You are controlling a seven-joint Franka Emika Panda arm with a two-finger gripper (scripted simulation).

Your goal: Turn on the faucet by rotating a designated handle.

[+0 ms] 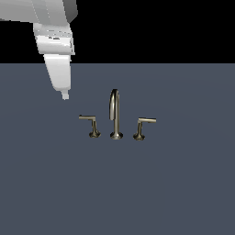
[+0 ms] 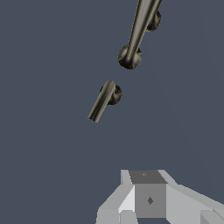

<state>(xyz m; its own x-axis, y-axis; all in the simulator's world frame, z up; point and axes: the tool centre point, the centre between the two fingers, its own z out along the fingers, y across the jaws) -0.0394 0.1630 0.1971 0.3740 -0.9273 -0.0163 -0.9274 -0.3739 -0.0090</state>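
The faucet (image 1: pixel 115 114) stands mid-scene on the grey surface, with a tall arched spout between two levers. The designated handle (image 1: pixel 88 121) is the lever on the exterior view's left; its thin bar points leftward off its post. My gripper (image 1: pixel 65 95) hangs above and to the left of that handle, well clear of it, with its fingers apart and nothing between them. In the wrist view the designated handle (image 2: pixel 104 99) is seen from above, with the spout (image 2: pixel 139 30) beyond it. The gripper (image 2: pixel 148 199) is at the picture's edge, apart from both.
The twin lever (image 1: pixel 143 125), its bar pointing rightward, stands on the spout's other side. Its foot (image 2: pixel 155 21) peeks out behind the spout in the wrist view. A flat dark grey surface (image 1: pixel 117 193) carries everything.
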